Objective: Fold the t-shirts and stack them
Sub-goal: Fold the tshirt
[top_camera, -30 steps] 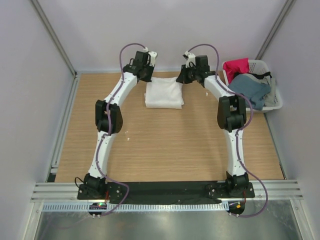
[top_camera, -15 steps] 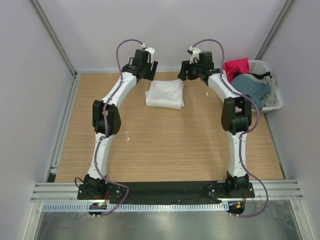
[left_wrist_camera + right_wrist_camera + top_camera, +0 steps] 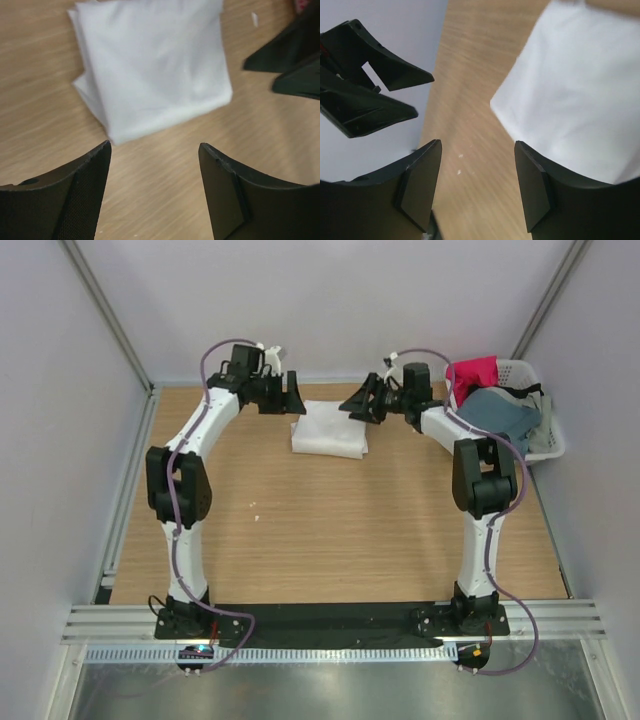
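Observation:
A folded white t-shirt (image 3: 328, 430) lies flat on the wooden table near its far edge, and nothing holds it. My left gripper (image 3: 296, 396) hovers just off its left far corner, jaws open and empty. My right gripper (image 3: 352, 405) hovers off its right far corner, also open and empty. In the left wrist view the white t-shirt (image 3: 155, 65) lies beyond my left gripper (image 3: 155, 147), with bare wood between the fingers. The right wrist view has the white t-shirt (image 3: 585, 95) at the right of my right gripper (image 3: 477, 145). A red-pink t-shirt (image 3: 472, 374) and a slate blue t-shirt (image 3: 500, 416) lie crumpled in the basket.
The white slotted basket (image 3: 553, 443) stands at the table's far right corner, close to the right arm's elbow. Pale walls close in the back and both sides. Bare wood spreads from the folded shirt to the arm bases.
Both grippers went from shut to open and let go of the white shirt's far edge. The left arm's elbow swung out to the left, and both wrists turned to face each other.

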`<state>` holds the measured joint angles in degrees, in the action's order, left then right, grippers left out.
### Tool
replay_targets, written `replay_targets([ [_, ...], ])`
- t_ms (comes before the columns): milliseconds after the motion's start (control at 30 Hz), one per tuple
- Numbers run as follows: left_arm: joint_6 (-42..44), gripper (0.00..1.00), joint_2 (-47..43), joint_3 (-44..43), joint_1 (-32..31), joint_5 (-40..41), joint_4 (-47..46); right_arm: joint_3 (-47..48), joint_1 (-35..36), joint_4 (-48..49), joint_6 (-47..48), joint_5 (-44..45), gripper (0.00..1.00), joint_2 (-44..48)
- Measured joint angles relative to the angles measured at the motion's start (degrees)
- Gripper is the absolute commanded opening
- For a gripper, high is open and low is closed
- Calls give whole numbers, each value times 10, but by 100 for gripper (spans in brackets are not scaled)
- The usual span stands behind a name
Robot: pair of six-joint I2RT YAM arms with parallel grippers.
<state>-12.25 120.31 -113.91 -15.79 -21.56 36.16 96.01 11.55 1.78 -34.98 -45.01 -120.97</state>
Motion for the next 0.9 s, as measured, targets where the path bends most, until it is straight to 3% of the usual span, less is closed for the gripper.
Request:
replay_targets([
  [100, -57, 70, 4, 39, 13, -119, -22, -55, 0, 28, -88, -47, 66, -30],
  [233, -214, 69, 14, 126, 16, -280, -169, -63, 3, 61, -165, -96, 66, -68],
  [367, -348, 72, 43, 178, 14, -373, -299, -50, 6, 96, -211, -131, 66, -74],
  [567, -424, 72, 102, 150, 11, -415, -373, -15, 8, 120, -223, -144, 66, -79],
  [900, -459, 72, 185, 99, 8, -421, -408, 23, 7, 105, -210, -136, 66, -169],
])
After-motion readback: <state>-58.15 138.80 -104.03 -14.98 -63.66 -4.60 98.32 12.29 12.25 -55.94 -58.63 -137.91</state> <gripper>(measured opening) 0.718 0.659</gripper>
